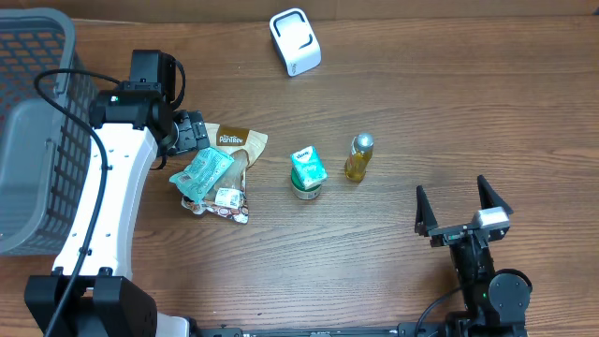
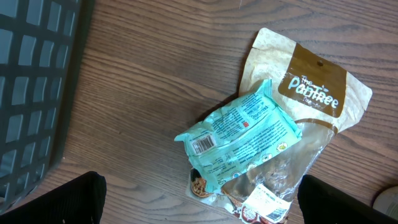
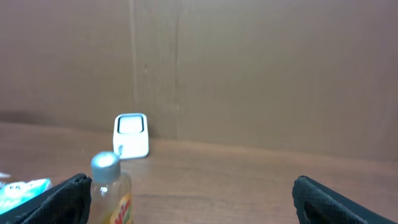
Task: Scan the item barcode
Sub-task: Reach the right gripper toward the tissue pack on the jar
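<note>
The white barcode scanner stands at the back of the table, and the right wrist view shows it far ahead. A teal packet with a printed barcode lies on a brown Pantree pouch with a clear window. My left gripper hovers open above this pile, its fingertips on either side of the pile's near end. A teal carton and a yellow bottle stand mid-table. My right gripper is open and holds nothing, with the bottle well ahead and to the left of it.
A grey mesh basket fills the left edge of the table, close to the left arm, and shows in the left wrist view. A brown wall rises behind the scanner.
</note>
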Controlling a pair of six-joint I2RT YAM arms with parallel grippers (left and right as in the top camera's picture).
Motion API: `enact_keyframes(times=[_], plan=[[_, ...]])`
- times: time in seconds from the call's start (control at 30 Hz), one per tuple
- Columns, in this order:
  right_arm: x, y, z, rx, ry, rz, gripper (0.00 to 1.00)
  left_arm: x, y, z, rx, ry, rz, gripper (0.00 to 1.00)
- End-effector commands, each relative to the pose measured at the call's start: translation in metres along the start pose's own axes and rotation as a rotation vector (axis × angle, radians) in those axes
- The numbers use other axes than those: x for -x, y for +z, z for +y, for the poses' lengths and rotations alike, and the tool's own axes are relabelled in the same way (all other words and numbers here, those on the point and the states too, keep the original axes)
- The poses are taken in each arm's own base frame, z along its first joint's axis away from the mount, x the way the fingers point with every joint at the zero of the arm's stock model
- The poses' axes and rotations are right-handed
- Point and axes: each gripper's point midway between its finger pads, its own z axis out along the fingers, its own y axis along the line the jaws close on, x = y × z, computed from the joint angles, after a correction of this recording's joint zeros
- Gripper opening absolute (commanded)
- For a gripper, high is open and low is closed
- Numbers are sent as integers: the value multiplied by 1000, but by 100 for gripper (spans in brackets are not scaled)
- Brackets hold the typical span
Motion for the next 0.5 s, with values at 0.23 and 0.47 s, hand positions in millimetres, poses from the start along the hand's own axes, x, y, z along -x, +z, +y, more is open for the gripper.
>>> enact_keyframes(times=[0.23,0.47], plan=[[131,-11,0,4,-2,-31,100,1,2,-1,3,-10,3,100],[194,24,15,122,62,324,100,1,2,-1,3,-10,3,100]])
